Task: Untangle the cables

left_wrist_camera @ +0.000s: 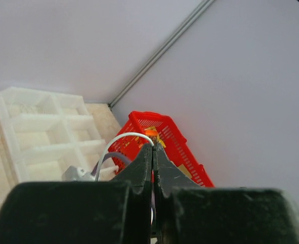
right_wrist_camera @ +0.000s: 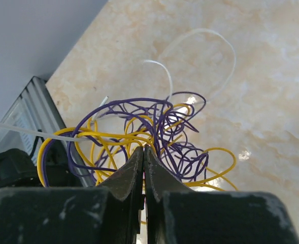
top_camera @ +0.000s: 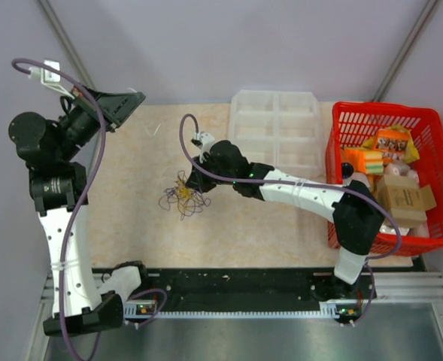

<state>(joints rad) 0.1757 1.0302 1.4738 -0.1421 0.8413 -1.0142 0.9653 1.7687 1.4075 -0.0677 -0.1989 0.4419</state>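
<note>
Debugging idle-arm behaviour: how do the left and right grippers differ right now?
The left gripper sits at the far left, away from the cables; the right gripper is at the tangle. The left holds nothing; the right seems to pinch yellow strands. Both are shut.

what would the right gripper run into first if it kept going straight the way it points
The cables: the purple and yellow tangle sits right at the closed tips of the right gripper, with only the table beyond. I cannot tell whether a strand is pinched.
</note>
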